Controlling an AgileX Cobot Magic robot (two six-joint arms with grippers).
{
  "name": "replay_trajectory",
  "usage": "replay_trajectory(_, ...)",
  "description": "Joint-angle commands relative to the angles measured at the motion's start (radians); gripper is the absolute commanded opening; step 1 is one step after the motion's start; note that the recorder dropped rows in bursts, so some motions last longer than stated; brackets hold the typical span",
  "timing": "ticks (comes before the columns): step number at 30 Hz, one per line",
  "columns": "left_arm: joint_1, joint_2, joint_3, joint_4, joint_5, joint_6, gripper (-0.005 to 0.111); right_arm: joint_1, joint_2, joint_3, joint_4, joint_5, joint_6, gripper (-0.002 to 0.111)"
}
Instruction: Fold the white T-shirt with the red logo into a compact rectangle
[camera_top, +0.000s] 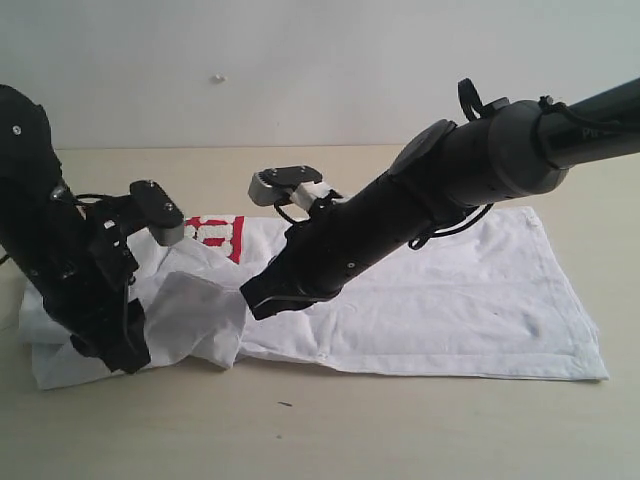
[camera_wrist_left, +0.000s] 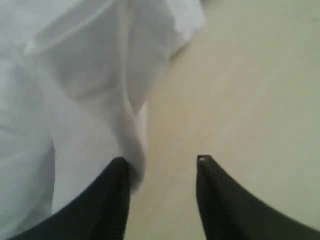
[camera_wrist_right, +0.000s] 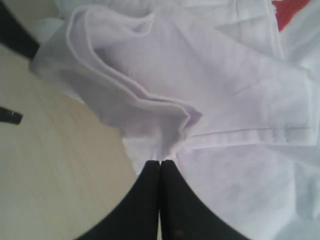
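Note:
The white T-shirt (camera_top: 450, 290) lies on the table, flat on the right and bunched up on the left. Part of the red logo (camera_top: 215, 236) shows behind the bunched cloth, and a corner of the red logo (camera_wrist_right: 292, 12) appears in the right wrist view. My right gripper (camera_top: 252, 300) reaches across the middle, and the right gripper (camera_wrist_right: 160, 163) is shut on a gathered fold of the white T-shirt (camera_wrist_right: 150, 90). My left gripper (camera_top: 120, 356) is low at the shirt's left end. The left gripper (camera_wrist_left: 161, 161) is open over bare table, with the white T-shirt (camera_wrist_left: 75, 100) brushing one finger.
The tan table (camera_top: 400, 430) has bare room in front of and behind the shirt. A pale wall (camera_top: 300, 60) stands at the back. A small dark speck (camera_top: 285, 404) lies near the front. The left arm (camera_wrist_right: 15, 30) shows dark beside the fold.

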Motion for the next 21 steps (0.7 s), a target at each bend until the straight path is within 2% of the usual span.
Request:
replay_trajectory(1, -0.007, 0.001, 0.006, -0.119, 0.132, 0.065, 0.03, 0.001, -0.03, -0.007, -0.029, 0.004, 0.001, 0.0)
replay_trajectory(4, -0.007, 0.001, 0.006, -0.103, 0.249, 0.065, 0.028, 0.001, -0.074, -0.007, -0.058, -0.019, 0.028, 0.0)
replay_trajectory(6, -0.007, 0.001, 0.006, -0.085, 0.258, 0.036, 0.031, 0.001, -0.117, -0.007, -0.081, -0.035, 0.059, 0.0)
replay_trajectory(11, -0.007, -0.019, 0.006, -0.06, 0.249, 0.015, 0.05, 0.001, -0.218, -0.007, -0.245, -0.098, 0.2, 0.0)
replay_trajectory(15, -0.025, -0.03, 0.028, -0.082, 0.119, 0.02, 0.051, -0.001, -0.292, -0.007, -0.419, -0.146, 0.362, 0.0)
replay_trajectory(18, -0.081, -0.03, 0.072, -0.039, -0.013, 0.16, 0.051, -0.001, -0.348, -0.007, -0.521, -0.168, 0.476, 0.0)
replay_trajectory(21, -0.131, -0.03, 0.118, 0.051, -0.168, 0.24, 0.051, -0.001, -0.389, -0.007, -0.532, -0.169, 0.497, 0.0)
